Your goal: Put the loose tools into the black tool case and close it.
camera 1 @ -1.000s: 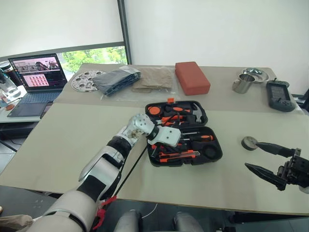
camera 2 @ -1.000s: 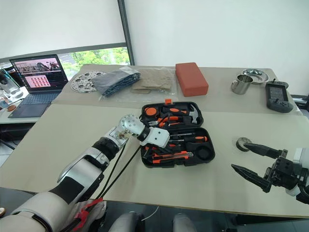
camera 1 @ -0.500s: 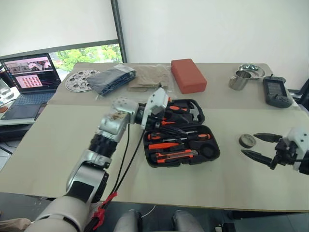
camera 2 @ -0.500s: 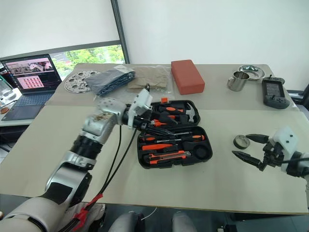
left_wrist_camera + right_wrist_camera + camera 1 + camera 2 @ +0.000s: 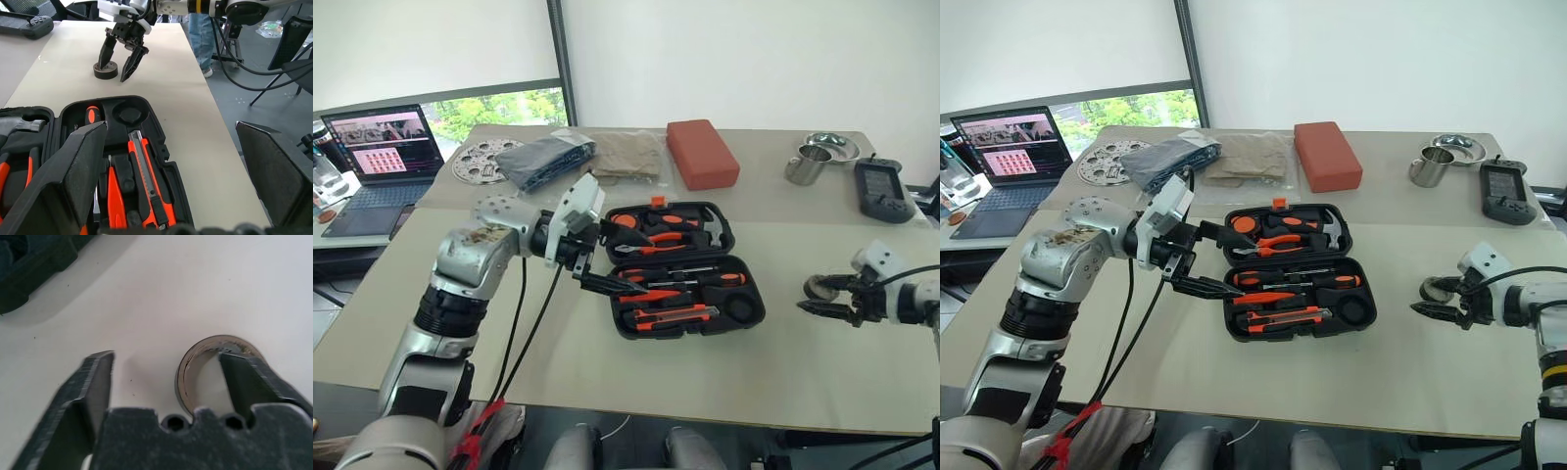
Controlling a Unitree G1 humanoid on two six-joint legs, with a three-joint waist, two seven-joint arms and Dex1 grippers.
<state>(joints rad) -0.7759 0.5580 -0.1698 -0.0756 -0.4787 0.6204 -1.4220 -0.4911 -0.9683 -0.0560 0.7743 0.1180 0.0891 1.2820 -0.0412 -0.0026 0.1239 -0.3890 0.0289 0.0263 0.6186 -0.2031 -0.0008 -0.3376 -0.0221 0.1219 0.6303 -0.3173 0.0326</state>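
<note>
The black tool case (image 5: pixel 756 294) lies open at mid-table. It holds a hammer, pliers, screwdrivers (image 5: pixel 710 277) and the orange-and-black utility knife (image 5: pixel 671 315); one round slot (image 5: pixel 128 113) is empty. My left gripper (image 5: pixel 622 259) hovers open and empty over the case's left edge. To the right of the case the small grey roll (image 5: pixel 817 285) lies flat on the table. My right gripper (image 5: pixel 811 296) is down at it. One finger (image 5: pixel 244 377) stands in the roll's (image 5: pixel 215 340) hole. The other finger (image 5: pixel 95 382) stands outside, with a gap to the wall.
Along the back of the table sit a red block (image 5: pixel 702 154), a steel cup (image 5: pixel 803 168), a metal bowl (image 5: pixel 830 147) and a dark grey handheld device (image 5: pixel 881 193). Bagged items (image 5: pixel 548 159) and a laptop (image 5: pixel 377 152) are at the back left. A person's legs (image 5: pixel 198 29) stand beyond the table.
My left gripper opened and lifted up and left off the case's tools. The right gripper moved forward and down onto the roll, and its fingers narrowed.
</note>
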